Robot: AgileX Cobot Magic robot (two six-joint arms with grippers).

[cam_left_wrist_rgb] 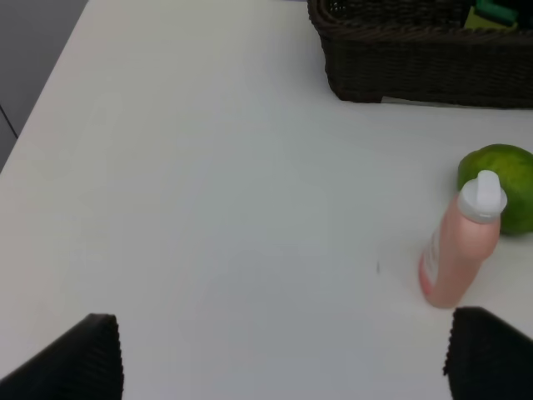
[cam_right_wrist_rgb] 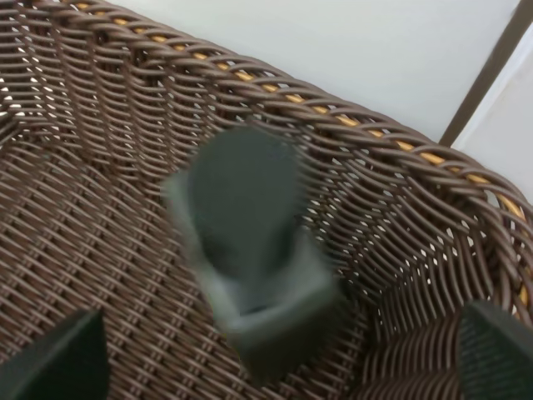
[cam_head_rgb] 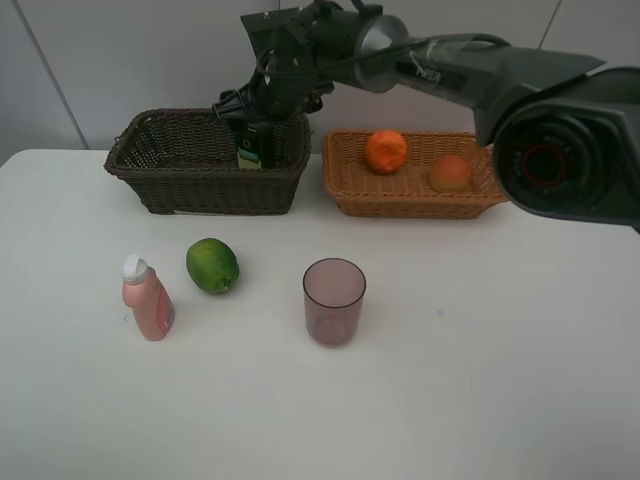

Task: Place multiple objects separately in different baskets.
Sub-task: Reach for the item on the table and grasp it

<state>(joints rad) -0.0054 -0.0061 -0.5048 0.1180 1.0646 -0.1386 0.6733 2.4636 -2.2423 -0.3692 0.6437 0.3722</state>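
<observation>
My right gripper [cam_head_rgb: 250, 128] reaches across over the dark brown basket [cam_head_rgb: 210, 190], and its jaws stand open [cam_right_wrist_rgb: 275, 354]. Between and below the fingers [cam_right_wrist_rgb: 58, 362] the dark green bottle [cam_right_wrist_rgb: 250, 258] shows blurred and loose inside the basket [cam_right_wrist_rgb: 100, 125], also visible as a bottle [cam_head_rgb: 249, 152] with a green label. The orange [cam_head_rgb: 386, 151] and the peach-like fruit [cam_head_rgb: 451, 173] lie in the light tan basket [cam_head_rgb: 400, 200]. On the table stand the pink bottle [cam_head_rgb: 147, 298], the green fruit [cam_head_rgb: 212, 265] and the purple cup [cam_head_rgb: 333, 301]. My left gripper [cam_left_wrist_rgb: 283, 358] is open over bare table, short of the pink bottle [cam_left_wrist_rgb: 458, 250].
The white table [cam_head_rgb: 480, 380] stretches wide in front of the cup. The right arm's dark housing [cam_head_rgb: 560, 150] hangs over the tan basket's right end. In the left wrist view the green fruit [cam_left_wrist_rgb: 508, 179] sits behind the pink bottle, near the dark basket [cam_left_wrist_rgb: 416, 58].
</observation>
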